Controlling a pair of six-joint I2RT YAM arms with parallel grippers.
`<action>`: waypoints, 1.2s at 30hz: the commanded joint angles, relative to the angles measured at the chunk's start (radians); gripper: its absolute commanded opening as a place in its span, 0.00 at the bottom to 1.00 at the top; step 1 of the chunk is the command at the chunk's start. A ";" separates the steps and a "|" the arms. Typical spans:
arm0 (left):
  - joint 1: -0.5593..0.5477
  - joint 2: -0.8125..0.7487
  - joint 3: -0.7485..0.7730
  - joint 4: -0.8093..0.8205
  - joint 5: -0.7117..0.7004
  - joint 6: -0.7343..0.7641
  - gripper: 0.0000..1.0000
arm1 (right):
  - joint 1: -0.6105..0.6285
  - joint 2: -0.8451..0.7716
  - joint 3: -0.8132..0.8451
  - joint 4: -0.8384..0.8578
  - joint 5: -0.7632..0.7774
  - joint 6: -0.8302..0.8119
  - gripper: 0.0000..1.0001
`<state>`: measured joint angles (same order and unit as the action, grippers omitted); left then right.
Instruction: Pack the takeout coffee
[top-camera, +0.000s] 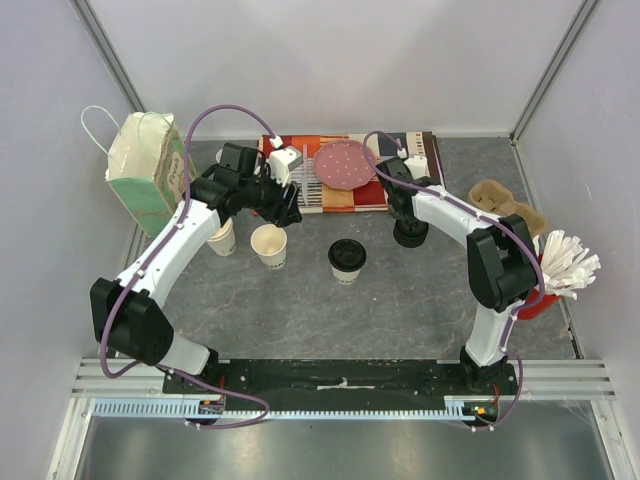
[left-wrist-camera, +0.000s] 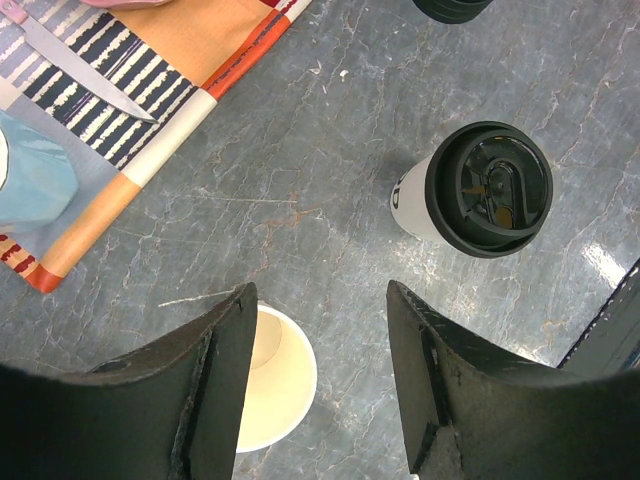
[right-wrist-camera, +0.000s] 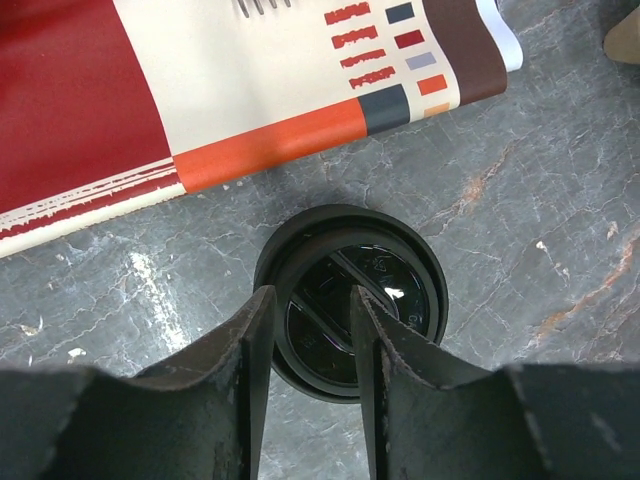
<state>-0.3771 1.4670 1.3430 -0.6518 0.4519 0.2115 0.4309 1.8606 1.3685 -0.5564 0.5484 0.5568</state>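
An open cream paper cup (top-camera: 269, 244) stands left of centre, with a second white cup (top-camera: 222, 238) half hidden behind my left arm. A third cup wearing a black lid (top-camera: 347, 258) stands mid-table. My left gripper (top-camera: 287, 206) hovers open just behind the open cup; in the left wrist view that cup (left-wrist-camera: 285, 375) sits partly under the left finger, off-centre from the gap (left-wrist-camera: 320, 290), and the lidded cup (left-wrist-camera: 480, 190) is beyond. My right gripper (right-wrist-camera: 312, 295) is open low over a loose black lid (right-wrist-camera: 400, 270) on the table, its fingers straddling the lid's left rim.
A mint-and-white paper bag (top-camera: 147, 165) stands at the back left. A striped placemat (top-camera: 365, 195) holds a pink plate (top-camera: 343, 164), a knife (left-wrist-camera: 80, 70) and a light blue mug (left-wrist-camera: 30, 170). A cardboard cup carrier (top-camera: 505, 205) and a red holder of white sticks (top-camera: 565, 268) sit at the right.
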 joint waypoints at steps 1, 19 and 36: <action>0.006 -0.022 0.002 0.015 0.030 0.037 0.61 | 0.003 0.008 0.049 -0.016 0.042 -0.006 0.42; 0.004 -0.013 0.004 0.015 0.047 0.040 0.61 | 0.016 0.035 0.072 -0.010 0.010 0.003 0.42; 0.006 -0.017 0.007 0.007 0.057 0.046 0.61 | 0.008 0.031 0.089 -0.014 0.019 -0.008 0.00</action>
<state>-0.3759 1.4670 1.3430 -0.6529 0.4782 0.2264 0.4408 1.9331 1.4311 -0.5678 0.5484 0.5476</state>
